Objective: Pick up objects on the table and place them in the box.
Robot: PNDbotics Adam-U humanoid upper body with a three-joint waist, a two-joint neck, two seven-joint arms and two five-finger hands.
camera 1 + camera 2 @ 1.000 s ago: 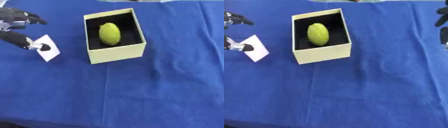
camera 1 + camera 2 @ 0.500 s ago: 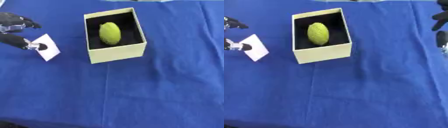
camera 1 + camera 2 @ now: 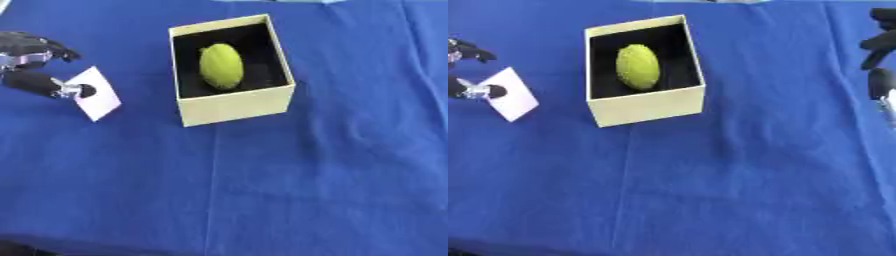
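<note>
Here the white card [image 3: 96, 93] sat at the left side of the blue tablecloth [image 3: 289, 180], tilted so that one corner pointed toward the near edge, and well apart from the box [image 3: 231, 104]. The left hand [image 3: 35, 65] was at its left edge: the thumb tip lay dark on the card's upper face, and the fingers curled above and behind it, but the hand was open, not clamped on the card. Whether the card lay flat on the cloth or was raised slightly off it could not be told. The box, pale yellow cardboard with a black lining, stood open-topped in the upper middle of the cloth, turned a little askew to the table edges. Inside it lay a yellow-green egg-shaped object [image 3: 221, 66], long axis running roughly front to back, resting on the black floor and nearer the left wall than the right. The right hand [image 3: 879, 55] showed only in the right eye view, at the far right edge above the cloth, well apart from the box; its dark fingers pointed left, roughly level, relaxed and parted, holding nothing. The cloth showed faint fold lines, one running from the box's front toward the near edge.
</note>
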